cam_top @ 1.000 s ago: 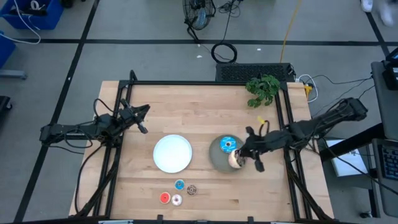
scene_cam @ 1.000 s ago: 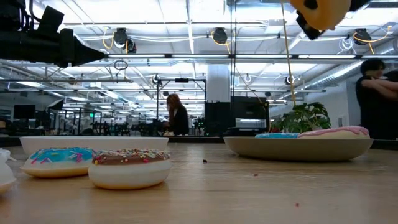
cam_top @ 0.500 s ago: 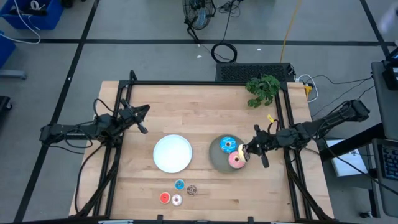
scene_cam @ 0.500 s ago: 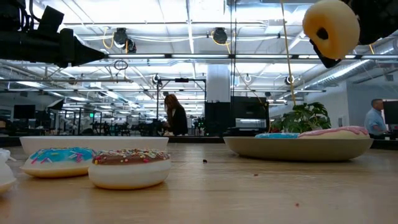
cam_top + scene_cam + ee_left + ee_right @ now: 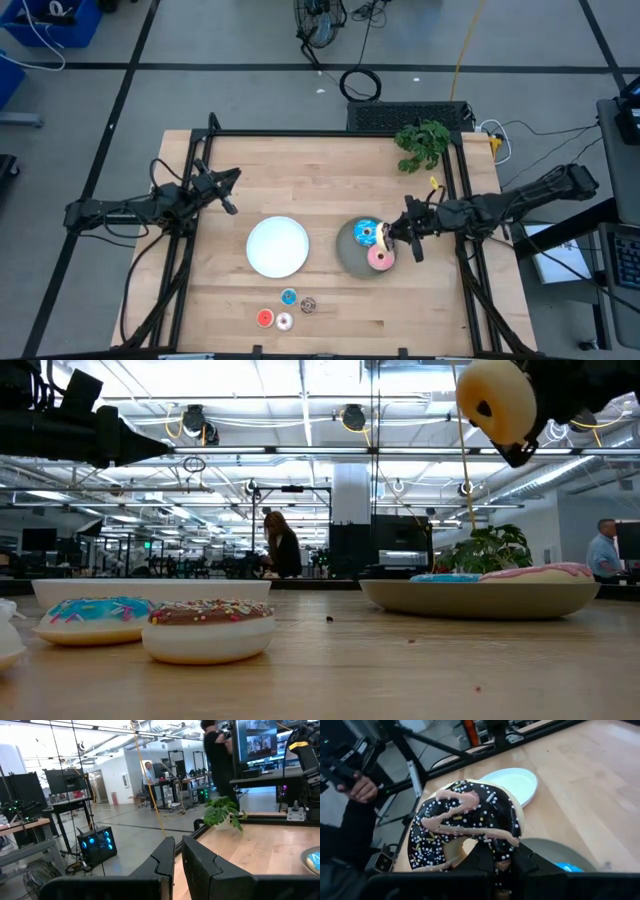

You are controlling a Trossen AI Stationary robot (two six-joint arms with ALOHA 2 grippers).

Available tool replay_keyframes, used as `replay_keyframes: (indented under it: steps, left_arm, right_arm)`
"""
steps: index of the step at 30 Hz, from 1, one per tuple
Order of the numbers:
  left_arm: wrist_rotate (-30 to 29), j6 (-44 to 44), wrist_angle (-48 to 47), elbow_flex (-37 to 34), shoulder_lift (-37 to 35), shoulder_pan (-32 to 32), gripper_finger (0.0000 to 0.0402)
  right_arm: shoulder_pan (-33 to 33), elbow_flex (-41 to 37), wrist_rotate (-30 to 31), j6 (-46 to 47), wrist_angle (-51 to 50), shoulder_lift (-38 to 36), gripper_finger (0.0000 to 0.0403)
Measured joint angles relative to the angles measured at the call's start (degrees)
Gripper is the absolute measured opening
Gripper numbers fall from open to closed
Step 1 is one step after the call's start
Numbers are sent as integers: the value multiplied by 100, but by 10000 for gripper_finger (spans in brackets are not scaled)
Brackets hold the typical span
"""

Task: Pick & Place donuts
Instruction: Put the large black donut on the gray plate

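My right gripper (image 5: 392, 236) is shut on the brown sprinkled donut (image 5: 465, 827), held above the right part of the grey plate (image 5: 349, 258). In the low view the donut (image 5: 497, 400) hangs high, its pale underside facing the camera. A blue donut (image 5: 365, 232) and a pink donut (image 5: 380, 258) lie flat on the grey plate. Several tiny donuts (image 5: 287, 308) lie on the table near its near edge. My left gripper (image 5: 230, 196) waits slightly open and empty at the table's left. My right gripper pinches the donut's ring at the part nearest the wrist (image 5: 496, 851) between its two fingers (image 5: 530, 866). The fingers come level from the table's right. The donut stands on edge, tilted, lifted clear of the plate.
A round white plate (image 5: 277, 246) lies left of the grey plate. A green plant (image 5: 422, 145) stands at the far right corner. Black frame rails run along the table's left and right sides. People stand in the room beyond the table.
My right gripper has gone a little toward the table's far edge above the grey plate, still shut on the brown donut. The donut has tipped up on edge and no longer covers the pink donut below it.
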Motion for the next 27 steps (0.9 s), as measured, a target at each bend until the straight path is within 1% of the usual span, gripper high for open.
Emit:
replay_keyframes:
  steps: [3,6,9,13,15,21,23,27]
  left_arm:
    - [-1,4,-3,0,-1,0,42]
    - [-2,45,1,0,-1,0,42]
    - [-4,152,3,0,-1,0,42]
    - [-7,166,5,0,-1,0,42]
    - [-7,166,5,0,-1,0,42]
    - [-7,165,5,0,-1,0,42]
    - [-7,164,5,0,-1,0,42]
    - [-7,164,6,0,0,0,42]
  right_arm:
    - [-5,251,-29,-137,-26,331,9]
    - [-35,560,-299,-270,-138,703,9]
    - [-37,834,-348,-410,-196,1079,9]
    - [-37,1100,-712,-687,-215,1503,9]
    - [-36,1196,-758,-716,-224,1668,9]
    - [-37,1395,-775,-679,-230,2012,9]
    - [-37,1408,-911,-670,-235,2050,9]
    - [-39,1410,-901,-664,-356,2068,9]
